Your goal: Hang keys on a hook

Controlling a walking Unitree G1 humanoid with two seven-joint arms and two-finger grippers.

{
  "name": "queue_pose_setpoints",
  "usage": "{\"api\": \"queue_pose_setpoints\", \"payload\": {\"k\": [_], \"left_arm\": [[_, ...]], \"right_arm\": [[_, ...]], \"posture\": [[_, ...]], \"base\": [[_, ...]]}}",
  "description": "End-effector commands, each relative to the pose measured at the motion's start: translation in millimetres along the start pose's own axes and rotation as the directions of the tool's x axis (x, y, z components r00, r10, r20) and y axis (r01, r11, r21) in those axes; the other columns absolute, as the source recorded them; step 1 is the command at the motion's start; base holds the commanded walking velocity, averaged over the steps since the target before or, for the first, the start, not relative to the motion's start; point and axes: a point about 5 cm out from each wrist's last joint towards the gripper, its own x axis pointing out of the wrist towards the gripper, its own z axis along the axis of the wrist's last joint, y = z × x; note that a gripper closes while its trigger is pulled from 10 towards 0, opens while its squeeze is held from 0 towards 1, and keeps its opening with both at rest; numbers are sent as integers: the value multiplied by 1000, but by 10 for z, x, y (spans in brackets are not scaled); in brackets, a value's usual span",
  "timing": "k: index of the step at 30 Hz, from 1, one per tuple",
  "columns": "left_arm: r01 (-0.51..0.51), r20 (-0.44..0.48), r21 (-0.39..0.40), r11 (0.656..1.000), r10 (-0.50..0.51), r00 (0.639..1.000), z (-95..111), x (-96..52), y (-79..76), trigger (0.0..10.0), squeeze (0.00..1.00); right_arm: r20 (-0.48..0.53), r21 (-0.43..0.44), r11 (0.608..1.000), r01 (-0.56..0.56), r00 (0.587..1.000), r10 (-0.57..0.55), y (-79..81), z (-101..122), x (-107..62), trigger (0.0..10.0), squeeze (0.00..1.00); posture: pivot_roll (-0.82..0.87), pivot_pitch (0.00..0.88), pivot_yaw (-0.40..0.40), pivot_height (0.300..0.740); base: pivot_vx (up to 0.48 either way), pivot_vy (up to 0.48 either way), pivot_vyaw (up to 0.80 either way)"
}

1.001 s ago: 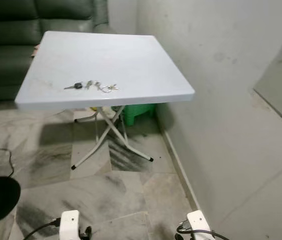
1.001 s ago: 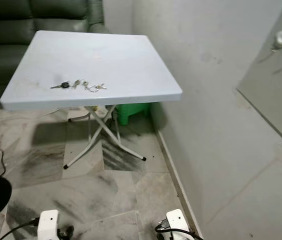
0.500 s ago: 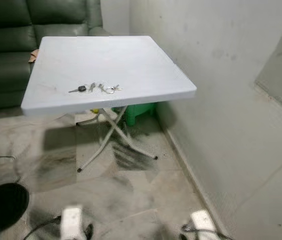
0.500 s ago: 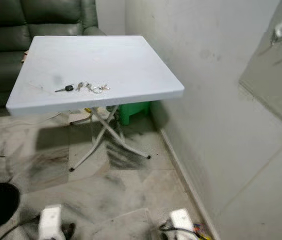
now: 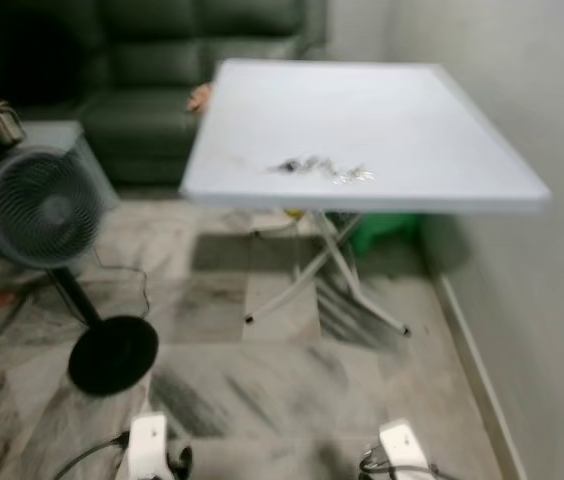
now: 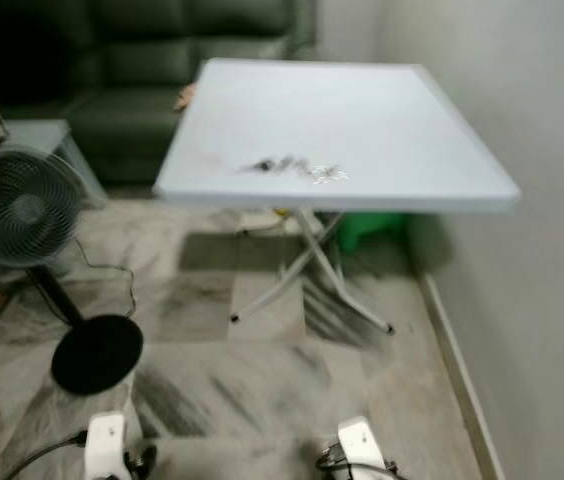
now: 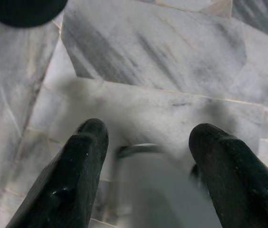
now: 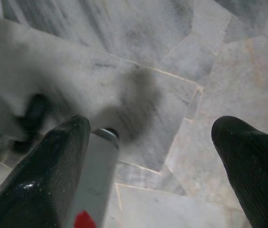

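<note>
My left tool (image 7: 146, 142) hangs low over the marble floor (image 7: 162, 52), fingers (image 7: 84, 161) spread wide, nothing between them. A black round edge sits at one corner of that wrist view, apart from the fingers. My right tool (image 8: 162, 156) also points at the floor, fingers (image 8: 62, 161) spread wide and empty; a blurred pale part of my own body lies beside one finger.

Head views are blurred. Both arms hang idle at the bottom edge, left (image 5: 147, 445) and right (image 5: 402, 450).

Ahead stands a pale folding desk (image 5: 412, 120) on crossed white legs, its right edge close to the wall (image 5: 552, 300). The keys (image 5: 322, 168) lie on the desk near its front edge, left of centre, spread in a short row. A green object (image 5: 387, 230) sits on the floor under the desk.

To my left stands a pedestal fan (image 5: 37, 210) on a round black base, cable trailing. A dark green sofa (image 5: 192, 60) is behind the desk.
</note>
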Motion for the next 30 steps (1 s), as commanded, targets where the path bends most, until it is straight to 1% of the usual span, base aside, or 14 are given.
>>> {"api": "queue_pose_setpoints", "payload": {"k": [1, 3, 6, 10, 12, 15, 16, 20, 21, 22, 24, 25, 29, 30], "left_arm": [[-29, 8, 13, 999, 29, 1000, 35, -5, 100, 10000, 0], [-29, 9, 14, 999, 29, 1000, 35, -5, 101, 10000, 0], [-29, 11, 14, 999, 28, 1000, 38, -5, 101, 10000, 0], [-29, 11, 14, 999, 28, 1000, 37, -5, 100, 10000, 0], [-18, 37, 64, 998, 15, 999, 117, 19, 48, 10000, 0], [-7, 67, 65, 998, 3, 998, 189, 36, 14, 10000, 0], [16, 132, 85, 996, -27, 991, 329, 57, -43, 10000, 0], [35, 272, 93, 995, -60, 960, 645, 80, -120, 10000, 0], [35, 272, 93, 995, -60, 960, 645, 80, -120, 10000, 0], [30, 345, 94, 995, -61, 937, 813, 77, -138, 10000, 0], [28, 372, 94, 995, -61, 926, 872, 73, -145, 10000, 0], [43, 469, 99, 994, -84, 879, 1111, 50, -201, 10000, 0], [40, 566, 107, 993, -94, 819, 1337, 2, -245, 10000, 0], [35, 623, 105, 994, -93, 777, 1505, -39, -267, 10000, 0]], "right_arm": [[15, 6, 1000, -3, 1000, 3, 20, 52, 15, 10000, 0], [15, -7, 1000, -2, 1000, 2, 18, 55, 16, 10000, 0], [21, 52, 999, 0, 1000, -2, 11, 50, 13, 10000, 0], [21, 52, 999, 0, 1000, -2, 11, 49, 13, 10000, 0], [34, 84, 996, 19, 999, -21, -22, 81, 15, 10000, 0], [52, 87, 996, 28, 998, -33, -34, 131, 23, 10000, 0], [110, 94, 995, 28, 993, -38, -44, 266, 40, 10000, 0], [244, 90, 995, 31, 969, -52, -62, 585, 59, 10000, 0], [244, 90, 995, 31, 969, -52, -62, 585, 59, 10000, 0], [310, 104, 994, 24, 949, -55, -77, 739, 55, 10000, 0], [335, 113, 993, 19, 940, -56, -83, 794, 52, 10000, 0], [433, 123, 992, 14, 899, -66, -112, 1030, 27, 10000, 0], [525, 124, 992, -6, 849, -60, -135, 1240, -16, 10000, 0], [579, 127, 992, -12, 813, -64, -159, 1392, -51, 10000, 0]], "posture": [[-115, 0, -46, 724], [-115, 0, -46, 724], [-115, 0, -46, 724], [-115, 0, -46, 724], [-120, 0, -45, 724], [-120, 0, -44, 724], [-119, 0, -44, 724], [-123, 0, -40, 724], [-123, 0, -40, 724], [-124, 0, -39, 724], [-124, 0, -38, 724], [-125, 0, -36, 724], [-125, 0, -33, 724], [-125, 0, -32, 724]], "base": [[0, 349, 800], [0, 349, 800], [0, 337, 769], [0, 337, 769], [0, 0, 0], [0, 0, 0], [0, 0, 0], [0, 0, 0], [0, 0, 0], [0, 0, 0], [0, 0, 0], [0, 0, 0], [0, 0, 0], [0, 0, 0]]}}
